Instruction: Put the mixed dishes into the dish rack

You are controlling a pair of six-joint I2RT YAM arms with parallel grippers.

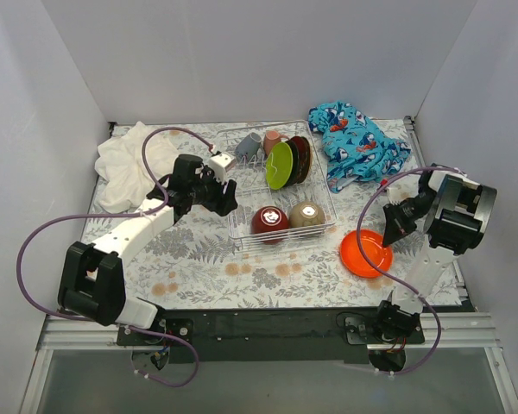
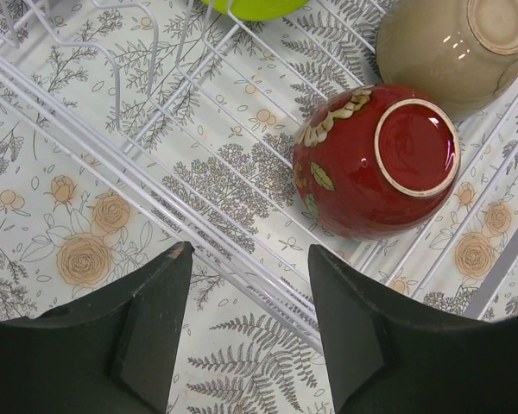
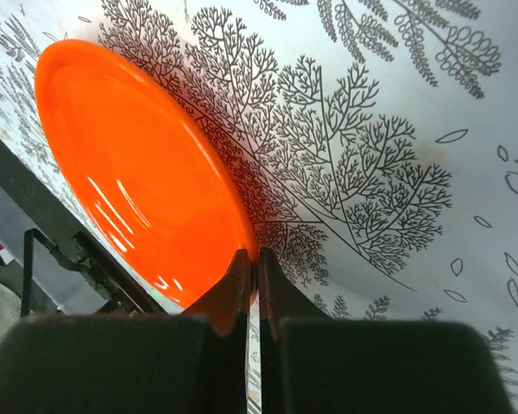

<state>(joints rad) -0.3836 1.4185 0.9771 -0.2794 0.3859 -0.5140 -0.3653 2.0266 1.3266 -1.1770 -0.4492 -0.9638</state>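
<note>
Right gripper pinched on orange plate rim; plate low on table, right of dish rack.
Lift it edge-up; slot upright beside green plate; left gripper apart, empty, at rack's left side.

top cam: high behind the arm bases, angled down over the whole floral-print table. left wrist cam: close, looking down on the glossy red round bowl in the pale thin-wire rack. right wrist cam: very close, low, at the rim of the flat orange plate. top view shares bowl, rack, plate.
</note>
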